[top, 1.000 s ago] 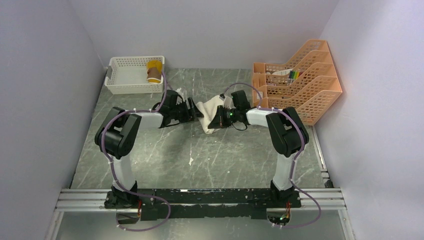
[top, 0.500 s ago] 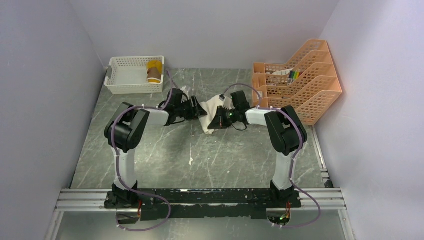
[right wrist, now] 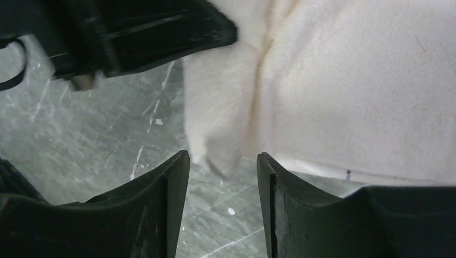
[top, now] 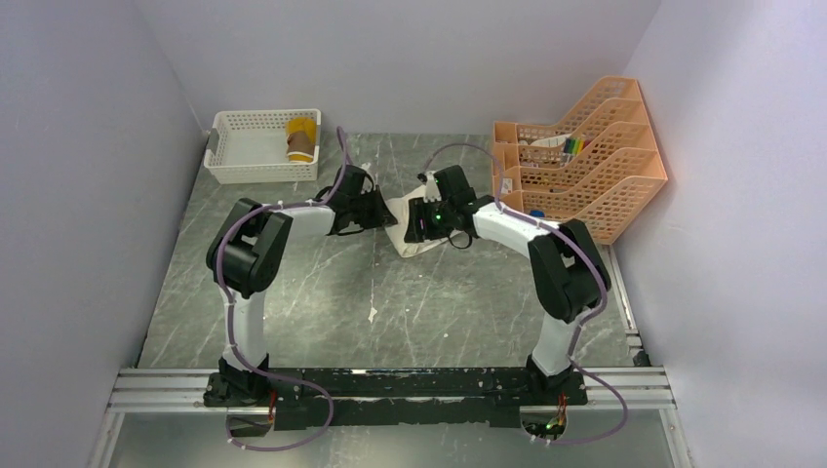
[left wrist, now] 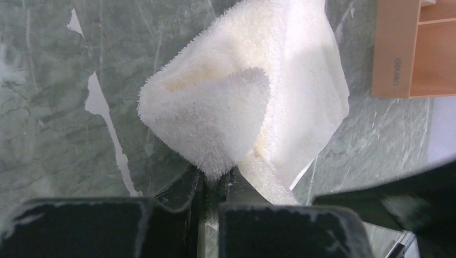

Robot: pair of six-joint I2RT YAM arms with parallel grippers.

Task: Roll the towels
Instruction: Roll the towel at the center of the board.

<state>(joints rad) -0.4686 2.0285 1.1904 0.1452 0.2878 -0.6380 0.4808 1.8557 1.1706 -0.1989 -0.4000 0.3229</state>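
Reaching across a grey marbled table [top: 322, 283], two arms meet near its far middle, between a peach file rack [top: 585, 166] and a white lattice basket [top: 255, 175]. The cream towel [left wrist: 258, 80] lies crumpled on the tabletop between them, while the mustard towel [top: 301, 138] sits rolled in the basket's right end. The left gripper [left wrist: 214, 180] pinches a folded corner of the cream towel. The right gripper [right wrist: 223, 161] stands with jaws apart, a towel corner drooping into the gap.

Cream towel [left wrist: 301, 80] fluffy terry cloth; table [left wrist: 54, 107] smooth marbled stone-look; basket [top: 254, 175] white plastic.
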